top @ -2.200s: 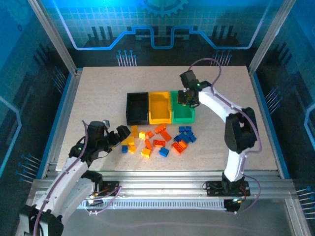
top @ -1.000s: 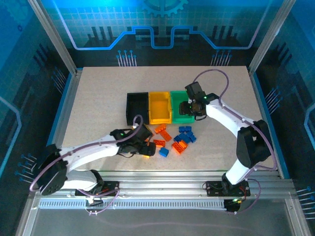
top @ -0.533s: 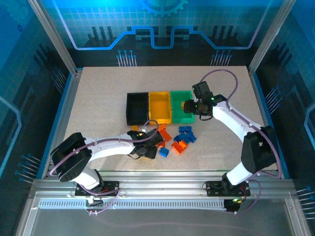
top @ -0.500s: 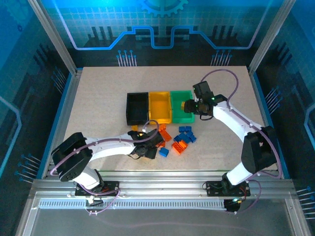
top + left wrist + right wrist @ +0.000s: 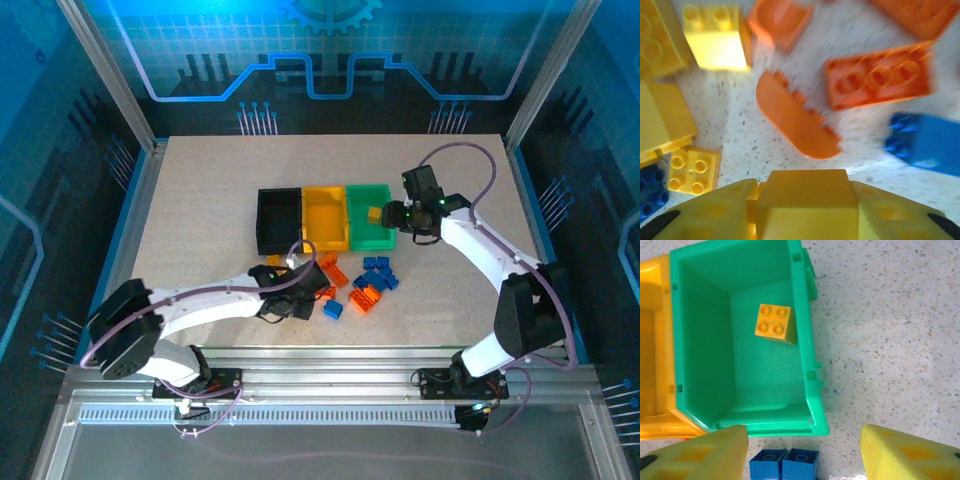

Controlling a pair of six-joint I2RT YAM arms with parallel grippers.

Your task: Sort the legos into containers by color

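On the speckled surface (image 5: 200,200) we see a row of three plastic bins (image 5: 325,222), with loose small plastic bricks (image 5: 378,272) at its 6 o'clock. Our right fingers (image 5: 905,450) gape empty at the 3 o'clock edge of the green plastic bin (image 5: 810,355), which holds one square yellow brick (image 5: 773,323). Our left fingers (image 5: 710,215) pinch a yellow plastic brick (image 5: 807,205) among the loose ones. We judge it light, rigid and slick, so flat sides grip best.

speckled beige table (image 5: 200,180), aluminium frame posts (image 5: 106,70) at the corners, glowy blue back wall (image 5: 330,50) with circuit-and-gear graphic, dark side panels (image 5: 40,200), metal rails (image 5: 330,385) up front
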